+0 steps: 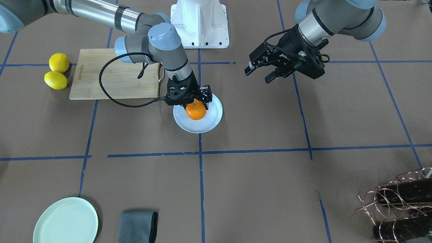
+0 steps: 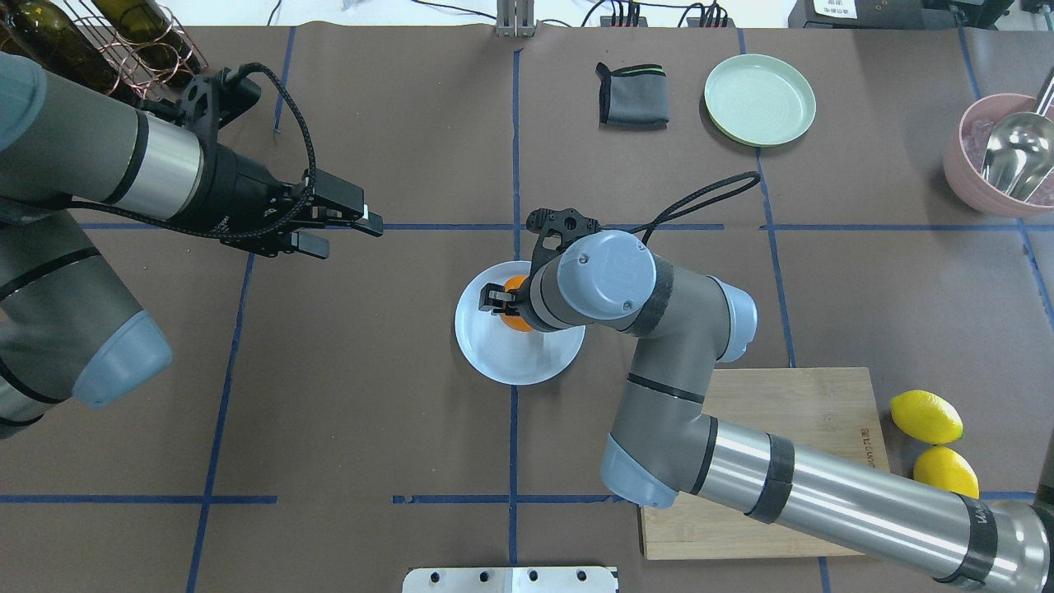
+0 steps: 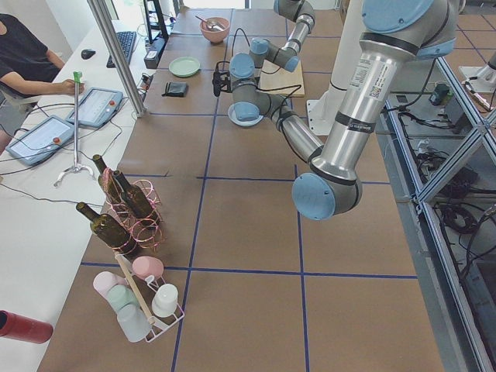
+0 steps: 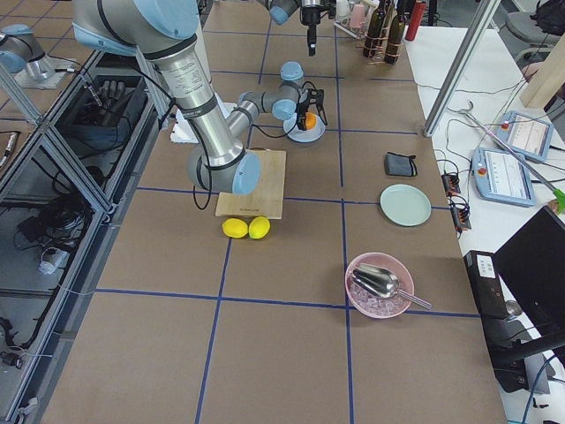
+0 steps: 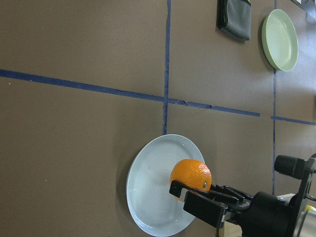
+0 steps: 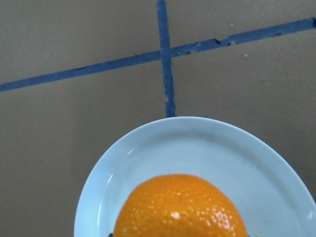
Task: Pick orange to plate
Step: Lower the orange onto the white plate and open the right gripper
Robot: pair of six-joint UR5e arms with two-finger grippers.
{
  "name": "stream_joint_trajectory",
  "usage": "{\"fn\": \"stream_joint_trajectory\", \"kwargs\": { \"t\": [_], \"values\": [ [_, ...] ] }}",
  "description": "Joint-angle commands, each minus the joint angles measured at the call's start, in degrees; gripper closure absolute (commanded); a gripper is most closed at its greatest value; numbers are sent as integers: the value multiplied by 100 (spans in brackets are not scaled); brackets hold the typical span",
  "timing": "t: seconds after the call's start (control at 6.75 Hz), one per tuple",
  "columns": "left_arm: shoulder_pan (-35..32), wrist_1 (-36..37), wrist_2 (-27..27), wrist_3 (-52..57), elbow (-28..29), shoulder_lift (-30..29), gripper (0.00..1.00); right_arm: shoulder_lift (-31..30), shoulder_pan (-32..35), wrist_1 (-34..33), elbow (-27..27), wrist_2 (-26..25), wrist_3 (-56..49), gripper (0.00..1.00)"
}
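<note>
The orange [image 1: 196, 111] sits low over the middle of the pale bluish-white plate [image 1: 213, 118], near the table's centre; I cannot tell whether it touches the plate. My right gripper [image 1: 195, 105] comes down from above and is shut on the orange, one finger on each side. In the overhead view the wrist hides most of the orange [image 2: 516, 285] and part of the plate [image 2: 494, 350]. The right wrist view shows the orange [image 6: 180, 207] low over the plate [image 6: 197, 143]. My left gripper [image 1: 258, 75] hangs open and empty in the air, well off to the side.
Two yellow lemons [image 1: 57, 71] lie beside a wooden cutting board [image 1: 114, 76] under the right arm. A mint-green plate [image 1: 65, 221] and a folded grey cloth [image 1: 138, 226] lie at the far edge. A wire bottle rack [image 1: 398, 202] and a pink bowl with a scoop [image 2: 1000, 156] stand at corners.
</note>
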Motion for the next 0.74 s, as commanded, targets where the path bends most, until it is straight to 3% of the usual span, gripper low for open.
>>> {"fn": "stream_joint_trajectory", "kwargs": {
  "t": [0.0, 0.15, 0.44, 0.59],
  "values": [
    [-3, -187, 0, -12, 58, 9, 11, 33, -27, -13, -99, -93, -6, 63],
    [-3, -188, 0, -3, 84, 9, 10, 33, -53, -21, -109, -102, -15, 37],
    [6, -196, 0, -3, 102, 9, 10, 33, -89, -21, -117, -120, -32, 27],
    [6, -196, 0, 23, 119, 9, 10, 33, -89, -13, -109, -120, -41, 9]
  ]
}}
